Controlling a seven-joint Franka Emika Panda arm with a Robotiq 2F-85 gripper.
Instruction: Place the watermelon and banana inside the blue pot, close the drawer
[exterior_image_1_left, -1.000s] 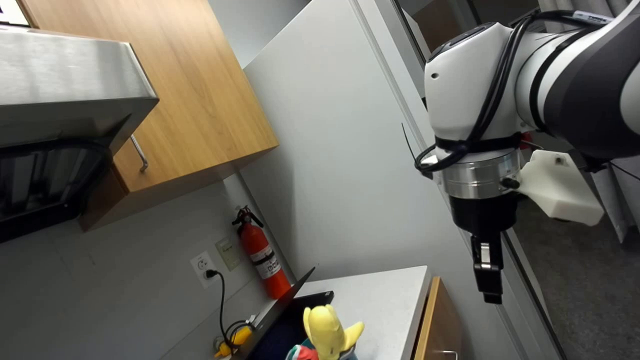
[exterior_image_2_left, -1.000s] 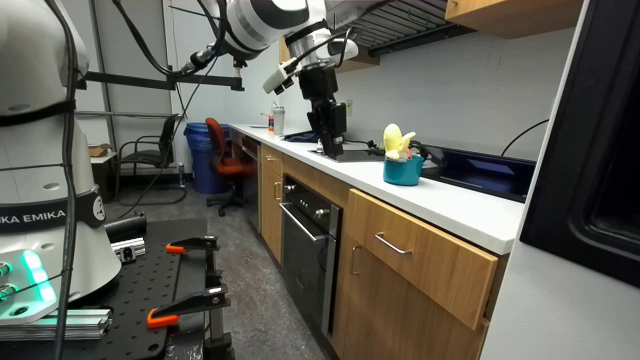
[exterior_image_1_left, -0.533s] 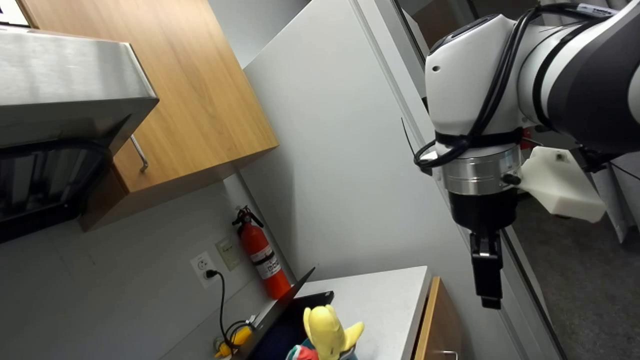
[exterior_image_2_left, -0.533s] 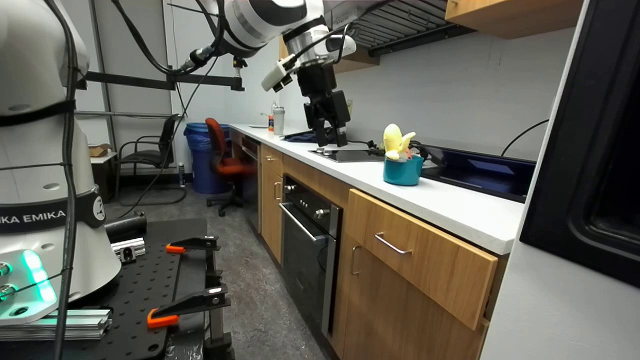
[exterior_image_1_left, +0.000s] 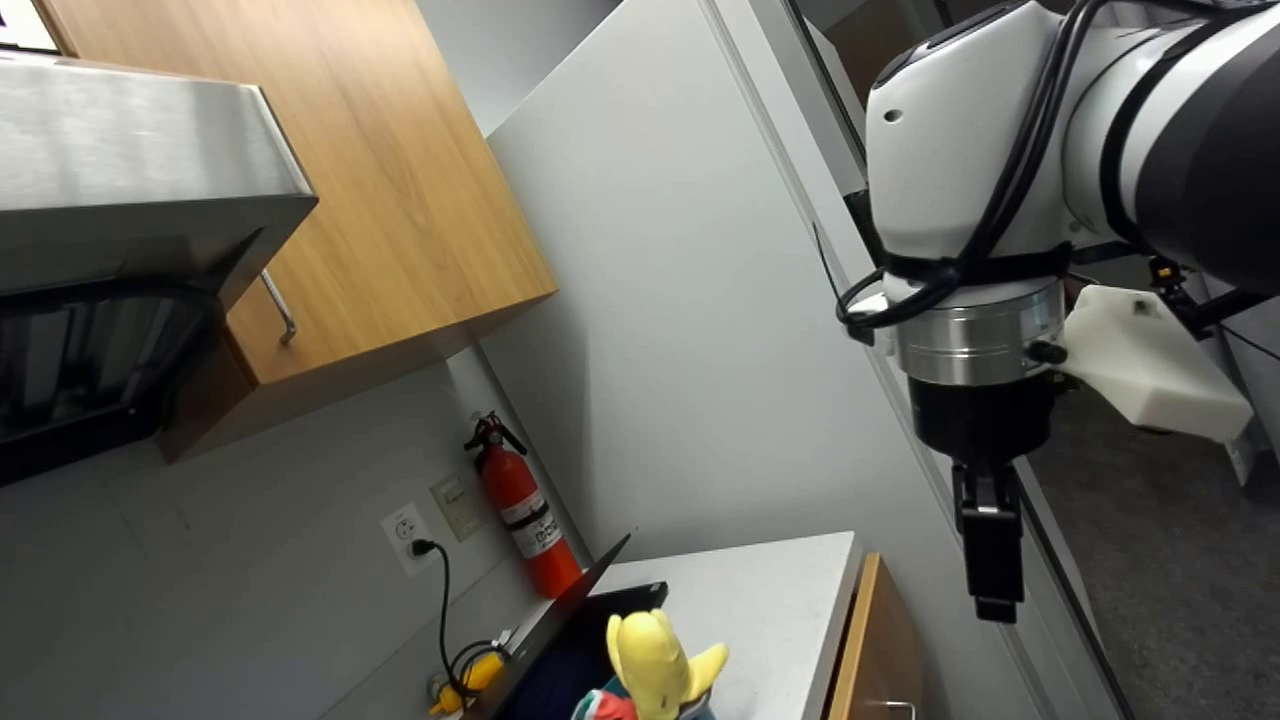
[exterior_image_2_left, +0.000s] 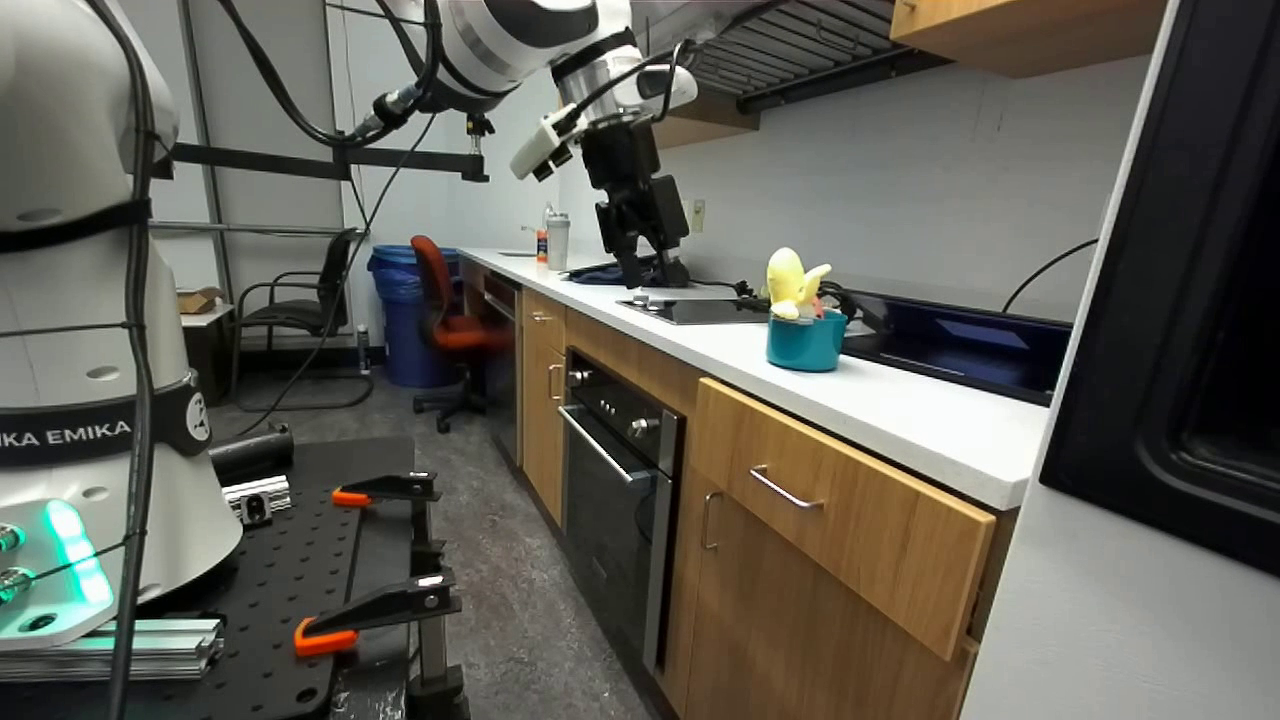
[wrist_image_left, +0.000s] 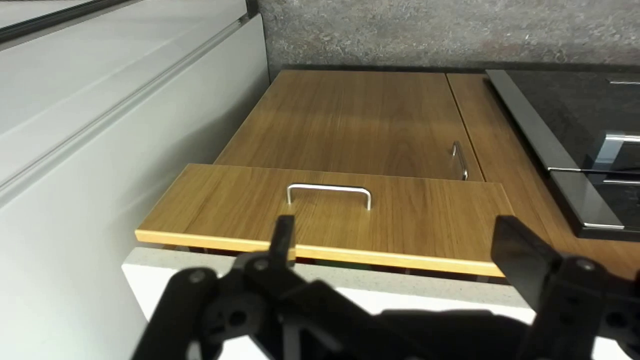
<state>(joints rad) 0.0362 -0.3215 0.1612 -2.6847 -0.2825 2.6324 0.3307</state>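
The yellow banana (exterior_image_2_left: 790, 282) stands upright in the teal-blue pot (exterior_image_2_left: 805, 344) on the white counter, sticking well above its rim. Beside it, the watermelon (exterior_image_1_left: 606, 706) shows a bit of red and green at the pot; most of it is hidden. Below the counter, the drawer (wrist_image_left: 340, 215) stands a little out, with a narrow dark gap behind its wooden front. My gripper (wrist_image_left: 395, 225) is open, its fingers (wrist_image_left: 285, 232) wide apart with nothing between them. In the wrist view they frame part of the drawer front and its metal handle (wrist_image_left: 330, 188). Both exterior views show the gripper (exterior_image_2_left: 654, 275) away from the pot.
A black cooktop (exterior_image_2_left: 695, 312) is set in the counter, with an oven (exterior_image_2_left: 610, 500) underneath. Behind the pot lies a dark blue tray (exterior_image_2_left: 960, 345). A white panel (wrist_image_left: 165, 130) rises at one end of the drawer. The range hood (exterior_image_1_left: 140, 150) hangs overhead.
The jaws have spread from partly closed to wide open. The arm has shifted slightly away from the pot. Pot, fruit and drawer look unmoved.
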